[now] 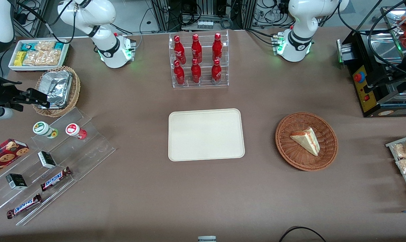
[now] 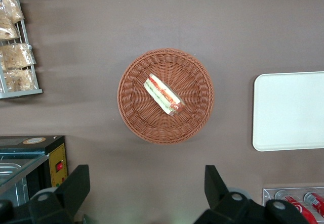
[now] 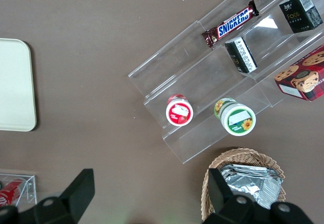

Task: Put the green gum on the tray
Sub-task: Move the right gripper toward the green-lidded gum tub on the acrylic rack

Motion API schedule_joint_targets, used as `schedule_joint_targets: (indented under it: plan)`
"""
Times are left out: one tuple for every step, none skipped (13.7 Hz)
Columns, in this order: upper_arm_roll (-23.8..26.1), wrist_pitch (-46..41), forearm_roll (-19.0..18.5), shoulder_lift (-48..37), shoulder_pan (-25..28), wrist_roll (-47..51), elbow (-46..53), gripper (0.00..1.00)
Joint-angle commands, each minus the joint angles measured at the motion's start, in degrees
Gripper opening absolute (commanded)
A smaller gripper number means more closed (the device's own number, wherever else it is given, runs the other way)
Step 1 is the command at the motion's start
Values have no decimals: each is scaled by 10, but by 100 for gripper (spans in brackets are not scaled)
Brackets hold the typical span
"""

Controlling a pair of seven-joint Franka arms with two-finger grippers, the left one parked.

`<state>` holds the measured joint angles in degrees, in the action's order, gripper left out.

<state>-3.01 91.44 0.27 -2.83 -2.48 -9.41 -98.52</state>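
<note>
The green gum [image 1: 43, 128] stands upright on the top step of a clear stepped stand [image 1: 88, 148], beside the red-lidded gum [image 1: 74, 130]. In the right wrist view the green gum [image 3: 237, 118] shows its white lid with a green ring, with the red one [image 3: 179, 110] next to it. The cream tray [image 1: 206, 134] lies flat and bare at the table's middle; its edge also shows in the right wrist view [image 3: 15, 85]. My gripper [image 1: 38, 97] [image 3: 151, 183] hangs open and empty above bare table to the right of the foil-filled wicker basket, farther from the front camera than the green gum.
A wicker basket of foil trays [image 1: 56, 90] sits to the left of the spot under the gripper, with a white tub of snacks [image 1: 38, 53] farther back. Snickers bars [image 1: 55, 178], small black boxes [image 1: 46, 159] and a cookie box [image 1: 6, 153] are on and beside the stand. A cola rack [image 1: 197, 60] and a sandwich basket [image 1: 306, 141] stand near the tray.
</note>
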Motion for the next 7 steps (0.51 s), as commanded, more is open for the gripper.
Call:
schedule_joint_targets:
  plan:
    - [-1, -7, -1, 6, 6, 22, 14, 100]
    - [-1, -9, -2, 6, 6, 22, 13, 100]
    - [-1, -20, -1, 5, 5, 19, 5, 100]
    - [-2, -25, -3, 4, 4, 17, 1, 100]
    - [-2, -20, -6, -1, 2, 12, -15, 100]
    - [-3, -17, -6, -1, -1, -1, -23, 100]
    - [-5, -13, -7, -1, -2, -25, -32, 100]
